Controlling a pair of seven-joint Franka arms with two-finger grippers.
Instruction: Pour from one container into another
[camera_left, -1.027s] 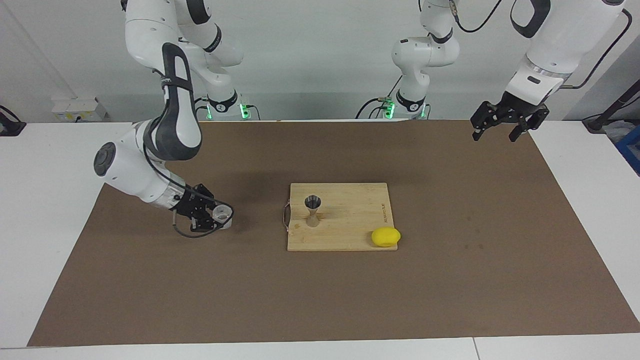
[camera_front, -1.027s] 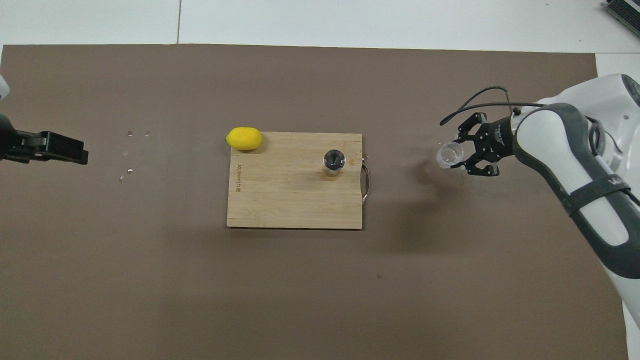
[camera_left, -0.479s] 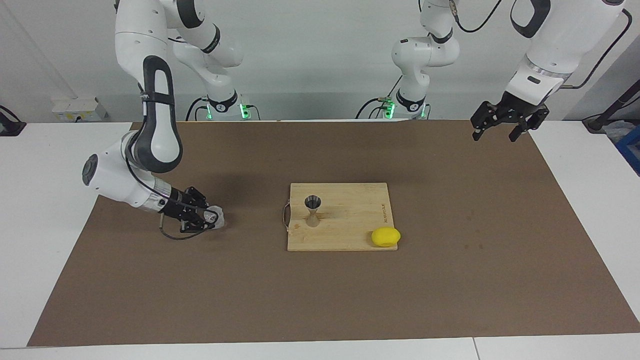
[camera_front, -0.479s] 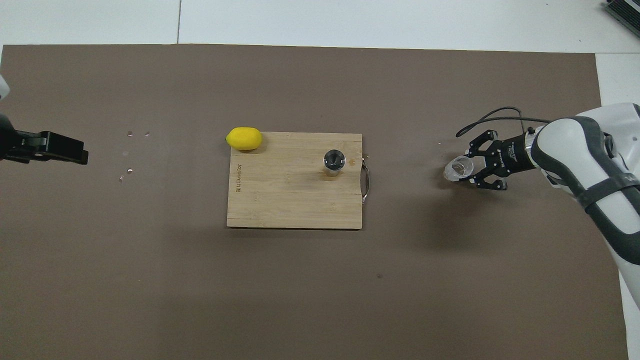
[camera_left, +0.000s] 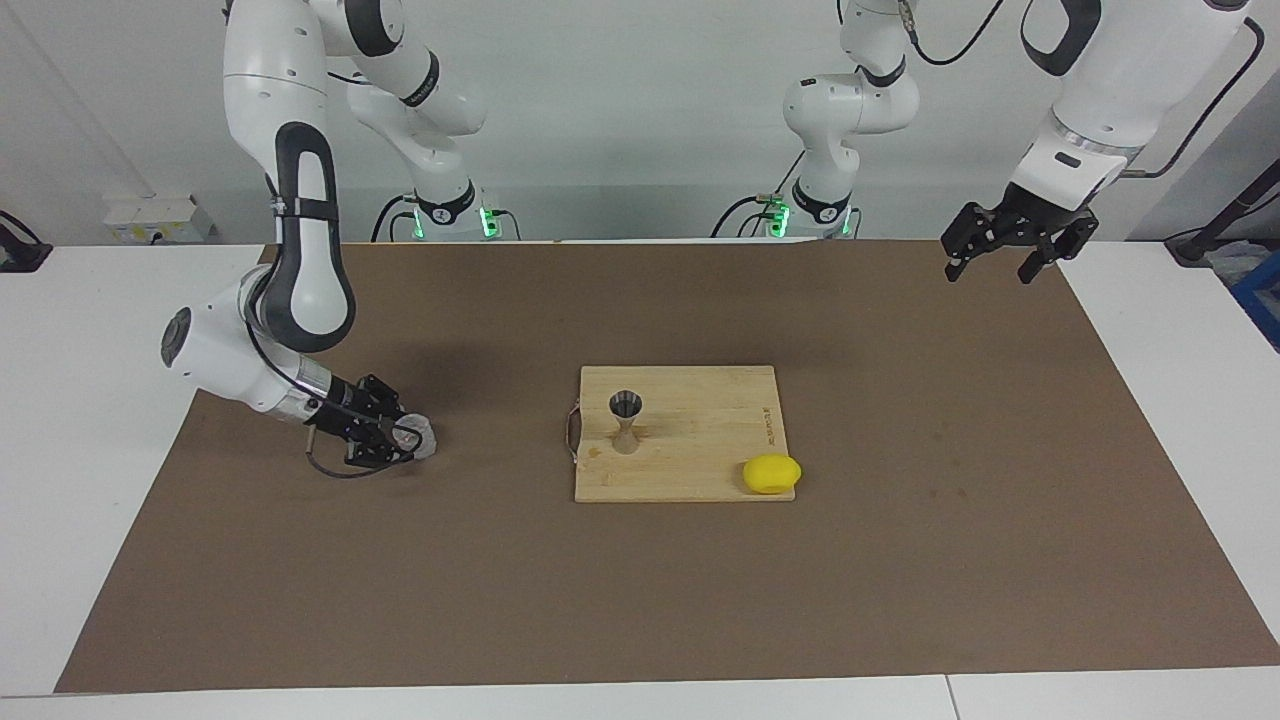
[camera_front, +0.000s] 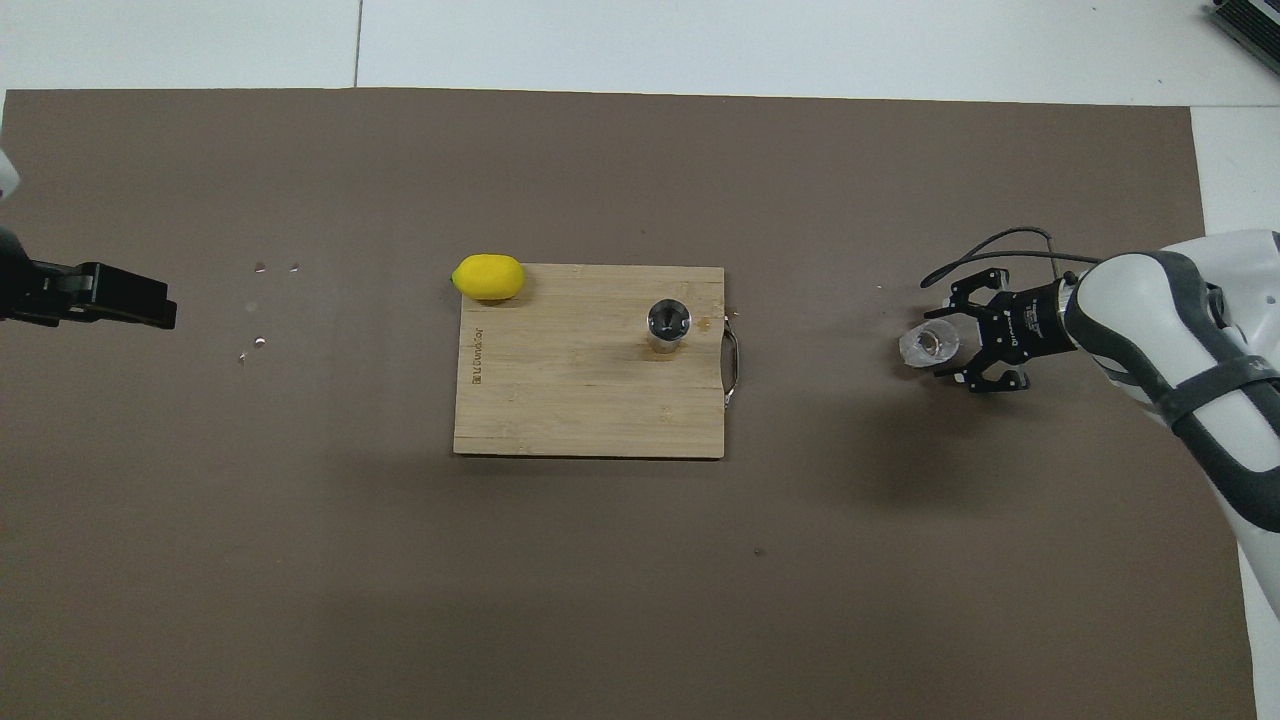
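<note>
The clear cup (camera_left: 416, 436) (camera_front: 928, 343) sits between the fingers of my right gripper (camera_left: 401, 439) (camera_front: 942, 344), low at the brown mat, beside the cutting board toward the right arm's end of the table. I cannot tell whether the cup touches the mat. The steel jigger (camera_left: 626, 420) (camera_front: 668, 325) stands upright on the wooden cutting board (camera_left: 700, 470) (camera_front: 580, 400), near its handle end. My left gripper (camera_left: 985, 252) (camera_front: 100, 295) is open and empty, raised over the mat's edge at the left arm's end, where the arm waits.
A yellow lemon (camera_left: 771, 473) (camera_front: 488, 277) lies at the board's corner farthest from the robots, toward the left arm's end. A few small droplets (camera_front: 260, 305) dot the brown mat (camera_left: 900, 560) near the left gripper.
My right gripper has carried the clear cup down and away from the board, toward the right arm's end of the table. The left arm has not moved.
</note>
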